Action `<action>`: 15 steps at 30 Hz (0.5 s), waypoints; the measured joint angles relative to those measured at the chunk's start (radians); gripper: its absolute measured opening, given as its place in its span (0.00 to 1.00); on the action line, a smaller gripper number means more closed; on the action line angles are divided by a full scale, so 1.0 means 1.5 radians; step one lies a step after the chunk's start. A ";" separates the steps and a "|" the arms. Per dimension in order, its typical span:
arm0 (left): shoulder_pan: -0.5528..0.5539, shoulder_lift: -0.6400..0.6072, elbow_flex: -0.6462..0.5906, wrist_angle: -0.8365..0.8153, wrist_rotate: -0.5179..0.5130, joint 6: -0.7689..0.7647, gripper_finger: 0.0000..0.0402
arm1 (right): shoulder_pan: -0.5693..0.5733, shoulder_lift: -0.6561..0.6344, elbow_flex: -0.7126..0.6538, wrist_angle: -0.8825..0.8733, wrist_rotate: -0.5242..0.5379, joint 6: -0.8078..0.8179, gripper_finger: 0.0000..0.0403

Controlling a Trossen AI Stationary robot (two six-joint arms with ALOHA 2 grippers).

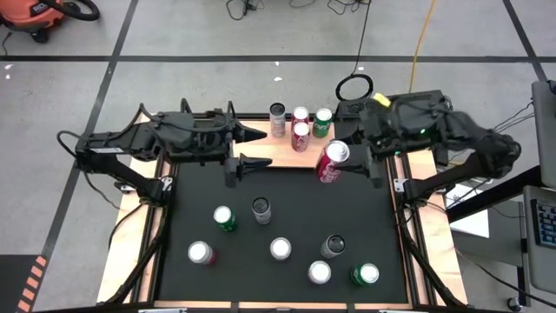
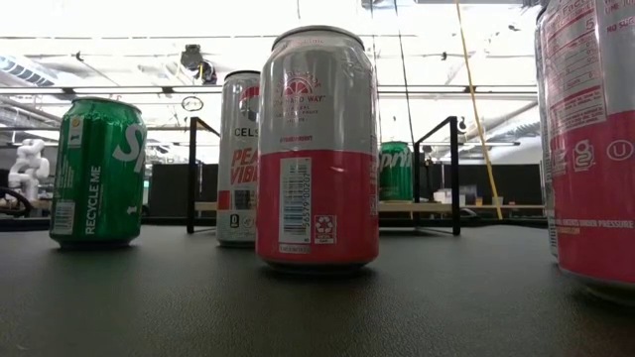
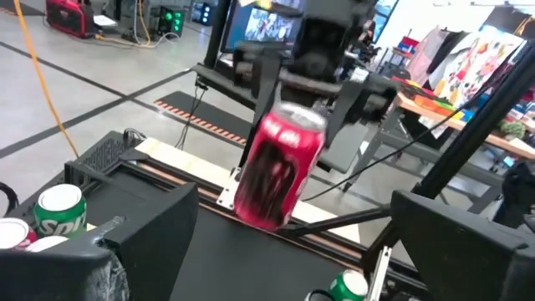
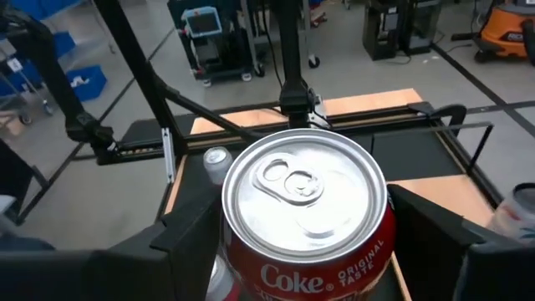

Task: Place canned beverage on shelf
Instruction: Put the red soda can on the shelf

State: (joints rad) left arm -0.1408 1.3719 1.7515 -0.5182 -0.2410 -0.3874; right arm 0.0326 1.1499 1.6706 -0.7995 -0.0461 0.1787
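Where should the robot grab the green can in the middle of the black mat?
Probably around its round middle: the green can stands upright. Come from the left arm's side, since the grey can crowds its other side.

"Coke ORIGINAL TASTE" on red can point(image 4: 309, 226); "RECYCLE ME" on green can point(image 2: 96, 171)

Pink can point(image 2: 590, 139) cut off at the low view's edge — Coke can point(image 4: 305, 221) base hidden.

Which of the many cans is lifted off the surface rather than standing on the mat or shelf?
The red Coke can, held tilted in the right end effector beside the shelf.
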 joint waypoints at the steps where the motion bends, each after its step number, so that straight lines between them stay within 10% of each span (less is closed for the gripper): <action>1: -0.003 -0.003 0.000 -0.005 0.000 0.000 0.99 | 0.000 -0.013 -0.039 0.032 0.001 0.004 0.66; 15: -0.018 -0.007 0.000 -0.044 -0.001 -0.035 0.99 | -0.048 -0.074 -0.358 0.280 0.013 -0.013 0.66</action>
State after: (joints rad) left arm -0.1673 1.3612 1.7512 -0.5835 -0.2420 -0.4400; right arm -0.0399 1.0396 1.1334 -0.3797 -0.0270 0.1587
